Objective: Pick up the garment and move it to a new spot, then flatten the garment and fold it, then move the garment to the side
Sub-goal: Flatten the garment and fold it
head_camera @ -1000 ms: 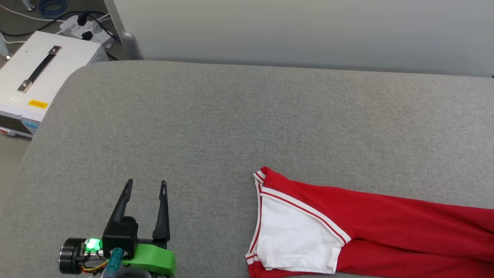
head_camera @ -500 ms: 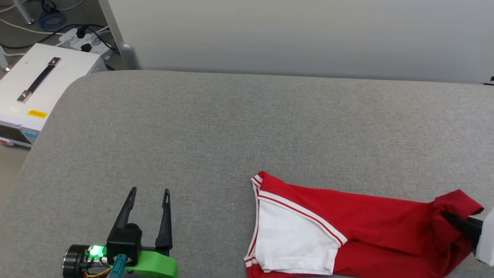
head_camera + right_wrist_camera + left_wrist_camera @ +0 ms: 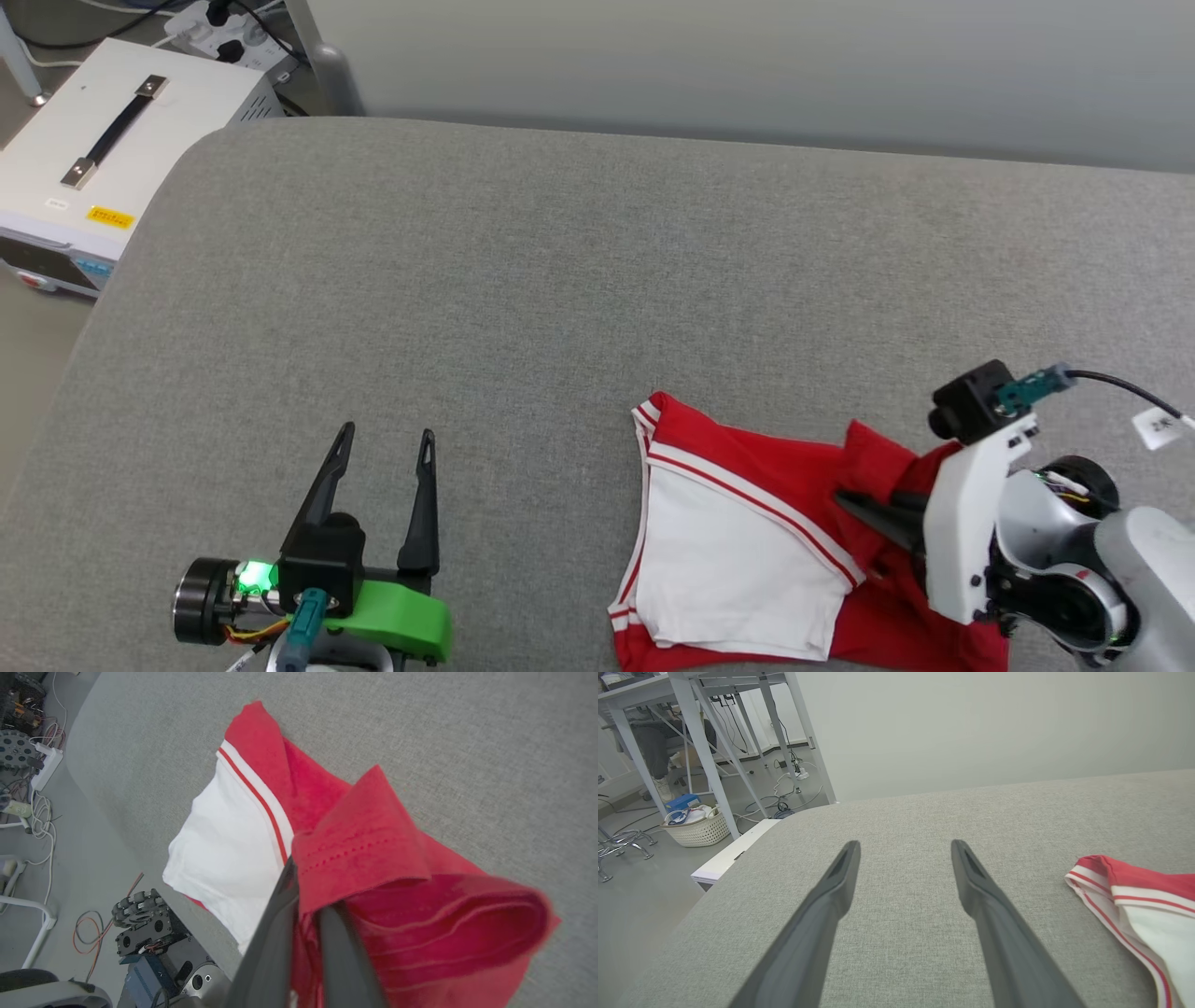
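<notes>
The garment (image 3: 738, 560), a red jersey T-shirt with a white striped-trim sleeve, lies near-right on the grey fabric surface (image 3: 560, 280). The right gripper (image 3: 868, 511) is clamped on its red edge, raised over the body, probably to fold. The left gripper (image 3: 385, 446), fingers apart, hovers near-left, clear of it.

Black fingers (image 3: 422, 495), green bracket (image 3: 397, 623) on left end effector (image 3: 387, 431); right wrist (image 3: 966, 532) white, cable (image 3: 1102, 377) apparently black.

It looked like a robotics lab. A grey padded bench (image 3: 523, 280) stood by a plain partition (image 3: 747, 65), with a white instrument box (image 3: 84, 177) and a power strip (image 3: 233, 42) beside it. Metal-framed tables (image 3: 700, 742), loose cables (image 3: 784, 808), a basket (image 3: 698, 830) and a wheeled base (image 3: 140, 924) stood around.
</notes>
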Controlling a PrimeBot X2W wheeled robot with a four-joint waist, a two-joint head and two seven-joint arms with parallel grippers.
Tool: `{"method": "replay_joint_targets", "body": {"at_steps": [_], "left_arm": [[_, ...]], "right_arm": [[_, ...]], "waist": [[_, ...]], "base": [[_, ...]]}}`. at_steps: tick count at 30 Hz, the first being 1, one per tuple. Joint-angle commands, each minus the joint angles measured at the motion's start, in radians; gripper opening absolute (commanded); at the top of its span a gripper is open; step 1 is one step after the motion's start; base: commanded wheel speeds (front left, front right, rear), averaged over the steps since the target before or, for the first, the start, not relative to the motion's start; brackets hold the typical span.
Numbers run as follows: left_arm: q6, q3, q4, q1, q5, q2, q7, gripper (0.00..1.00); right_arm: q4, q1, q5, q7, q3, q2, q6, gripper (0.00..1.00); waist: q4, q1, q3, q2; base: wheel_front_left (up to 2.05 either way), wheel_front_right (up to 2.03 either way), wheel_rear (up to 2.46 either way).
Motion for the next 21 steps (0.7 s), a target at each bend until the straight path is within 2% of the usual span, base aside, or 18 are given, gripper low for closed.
{"method": "replay_joint_targets", "body": {"at_steps": [1, 8, 15, 21], "left_arm": [[-0.004, -0.001, 0.003, -0.022, 0.009, -0.005, -0.006, 1.00], [-0.005, -0.002, 0.007, -0.043, 0.012, -0.011, -0.006, 1.00], [-0.008, -0.010, 0.009, -0.068, 0.015, -0.018, -0.006, 1.00], [-0.008, -0.015, 0.014, -0.082, 0.015, -0.026, -0.006, 1.00]], "right_arm": [[0.012, -0.043, -0.016, 0.000, 0.034, 0.017, -0.001, 0.00], [0.108, -0.213, -0.082, -0.028, 0.218, 0.107, -0.001, 0.00], [0.304, -0.331, -0.107, -0.083, 0.356, 0.202, -0.001, 0.00], [0.480, -0.359, -0.124, -0.142, 0.453, 0.246, -0.001, 0.00]], "waist": [[0.014, 0.0000, 0.017, 0.0000], [0.023, 0.0000, 0.042, 0.0000], [0.037, 0.0000, 0.064, 0.0000], [0.045, 0.0000, 0.074, 0.0000]], "base": [[0.00, 0.00, 0.00], [0.00, 0.00, 0.00], [0.00, 0.00, 0.00], [0.00, 0.00, 0.00]]}}
